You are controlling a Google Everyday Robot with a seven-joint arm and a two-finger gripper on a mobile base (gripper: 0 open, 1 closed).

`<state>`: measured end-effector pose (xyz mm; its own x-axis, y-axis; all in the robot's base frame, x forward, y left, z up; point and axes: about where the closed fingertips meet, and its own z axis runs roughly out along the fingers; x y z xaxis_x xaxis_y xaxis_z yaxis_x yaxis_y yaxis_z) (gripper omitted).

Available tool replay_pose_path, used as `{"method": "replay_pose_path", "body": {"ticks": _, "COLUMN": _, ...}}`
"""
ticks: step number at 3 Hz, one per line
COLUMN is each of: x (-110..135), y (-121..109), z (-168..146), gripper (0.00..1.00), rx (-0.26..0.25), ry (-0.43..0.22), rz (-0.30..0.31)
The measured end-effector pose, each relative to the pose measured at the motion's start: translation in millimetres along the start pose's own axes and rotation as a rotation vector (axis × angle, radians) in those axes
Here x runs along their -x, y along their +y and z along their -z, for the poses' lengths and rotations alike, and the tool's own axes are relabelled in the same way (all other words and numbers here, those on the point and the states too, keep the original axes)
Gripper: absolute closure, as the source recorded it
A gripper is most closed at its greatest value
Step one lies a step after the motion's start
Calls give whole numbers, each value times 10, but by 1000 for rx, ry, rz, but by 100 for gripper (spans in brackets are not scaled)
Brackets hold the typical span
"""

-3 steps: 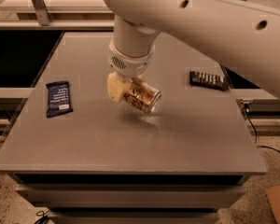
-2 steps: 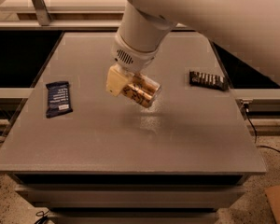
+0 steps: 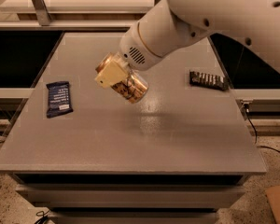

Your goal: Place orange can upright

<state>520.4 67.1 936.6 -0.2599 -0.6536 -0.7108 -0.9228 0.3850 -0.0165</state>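
Over mid-counter [image 3: 154,143], the tool [image 3: 115,75] is pinching the orange can [image 3: 133,88], tilting toward 4 o'clock; dropping it slanted, it's probably rolling off.

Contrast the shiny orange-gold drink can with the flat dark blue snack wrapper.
The shiny orange-gold drink can is a metal cylinder; the flat dark blue snack wrapper is a thin packet. The can hangs tilted above the grey table, clamped in the gripper near the table's middle; the wrapper lies flat near the left edge. Both carry printed lettering.
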Motion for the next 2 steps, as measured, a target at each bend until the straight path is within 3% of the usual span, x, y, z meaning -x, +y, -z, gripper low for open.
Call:
{"method": "replay_pose_path", "body": {"ticks": 1, "x": 85, "y": 131, "z": 41, "gripper": 100, "rx": 50, "ry": -59, "rz": 32}}
{"method": "replay_pose_path", "body": {"ticks": 2, "x": 94, "y": 136, "z": 38, "gripper": 100, "rx": 50, "ry": -59, "rz": 34}}
